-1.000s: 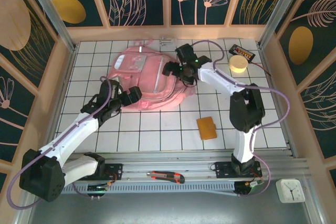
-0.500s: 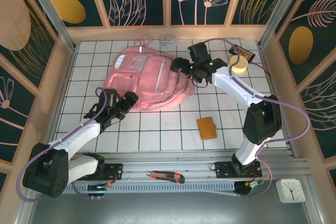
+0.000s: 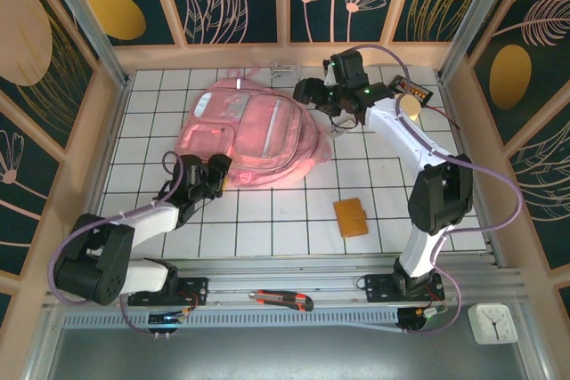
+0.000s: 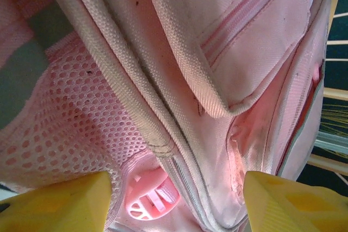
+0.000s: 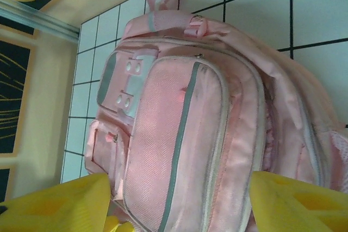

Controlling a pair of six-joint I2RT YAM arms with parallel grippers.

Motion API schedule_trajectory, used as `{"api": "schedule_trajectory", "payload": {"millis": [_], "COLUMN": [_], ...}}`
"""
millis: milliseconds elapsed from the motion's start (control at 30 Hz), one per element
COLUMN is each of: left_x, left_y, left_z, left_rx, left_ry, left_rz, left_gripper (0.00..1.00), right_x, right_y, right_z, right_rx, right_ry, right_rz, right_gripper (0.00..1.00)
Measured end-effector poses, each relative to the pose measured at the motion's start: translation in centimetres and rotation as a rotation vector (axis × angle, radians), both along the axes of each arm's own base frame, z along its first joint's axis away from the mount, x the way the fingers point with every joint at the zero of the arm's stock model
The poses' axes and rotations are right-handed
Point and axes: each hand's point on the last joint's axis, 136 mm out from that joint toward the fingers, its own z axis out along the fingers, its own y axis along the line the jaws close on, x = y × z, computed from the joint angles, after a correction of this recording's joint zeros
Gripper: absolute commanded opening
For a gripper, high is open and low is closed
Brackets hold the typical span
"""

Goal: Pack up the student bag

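Note:
The student bag (image 3: 245,135) is a big pink backpack lying flat on the tiled table, front pockets up. My left gripper (image 3: 216,171) sits low at the bag's near-left corner. In the left wrist view my left gripper (image 4: 176,210) is open, its yellow fingertips (image 4: 60,205) wide apart over a zip seam, mesh pocket and pink plastic buckle (image 4: 147,196). My right gripper (image 3: 309,92) hovers by the bag's far-right corner. In the right wrist view my right gripper (image 5: 176,207) is open and the whole student bag (image 5: 179,129) lies beyond its fingers.
An orange wallet (image 3: 351,217) lies on the tiles right of centre. A yellow tape roll (image 3: 405,108) and a black device (image 3: 415,89) sit at the far right. A box cutter (image 3: 280,299) rests on the front rail, with a white clock (image 3: 492,322) at near right.
The right gripper has lifted off the bag's right side and moved back and to the right. The left arm has sunk and drawn slightly toward me at the bag's near-left corner.

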Motion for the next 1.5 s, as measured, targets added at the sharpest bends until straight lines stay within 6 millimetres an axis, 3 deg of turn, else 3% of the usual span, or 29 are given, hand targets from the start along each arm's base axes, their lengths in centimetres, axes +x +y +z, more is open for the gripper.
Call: {"api": "schedule_trajectory", "payload": {"millis": [200, 267, 333, 367, 467, 600, 800, 967, 1067, 1333, 1500], "left_x": [0.7, 0.8, 1.0, 1.1, 1.7, 2.7, 2.3, 1.9, 2.1, 3.7, 4.3], "left_y": [-0.8, -1.0, -1.2, -1.3, -1.6, -1.8, -1.5, -1.4, -1.5, -1.9, -2.1], "left_z": [-1.1, -1.4, -1.6, -1.5, -1.2, 0.1, 2.0, 0.2, -1.2, -1.9, -2.1], "left_rx": [-0.025, -0.032, -0.038, -0.042, -0.05, -0.049, -0.051, -0.057, -0.057, -0.06, -0.065], "left_ry": [-0.002, -0.001, -0.003, -0.004, -0.009, -0.035, -0.056, -0.005, 0.024, 0.039, 0.038], "left_rz": [-0.026, -0.035, -0.042, -0.047, -0.06, -0.065, -0.059, -0.046, -0.04, -0.033, -0.031], "left_gripper": [0.61, 0.59, 0.59, 0.59, 0.57, 0.58, 0.58, 0.57, 0.56, 0.47, 0.27], "right_x": [-2.2, -3.5, -4.8, -5.4, -6.1, -5.2, -3.7, -2.5, -2.7, -3.0, -3.3], "right_y": [2.1, 3.3, 4.2, 4.4, 3.8, 2.1, 1.1, -0.8, -1.4, -0.8, -0.9], "right_z": [-2.3, -2.6, -2.3, -2.0, -1.3, -1.2, -4.2, -9.7, -11.4, -11.3, -11.4], "right_rx": [-0.034, -0.055, -0.068, -0.074, -0.078, -0.081, -0.099, -0.119, -0.126, -0.101, -0.106], "right_ry": [0.043, 0.039, 0.024, 0.011, -0.016, -0.023, 0.031, 0.154, 0.198, 0.201, 0.205], "right_rz": [0.028, 0.051, 0.078, 0.091, 0.086, 0.055, 0.049, 0.023, 0.02, 0.041, 0.044], "right_gripper": [0.68, 0.78, 0.97, 0.99, 0.99, 0.99, 0.99, 0.99, 0.99, 0.97, 0.94]}}
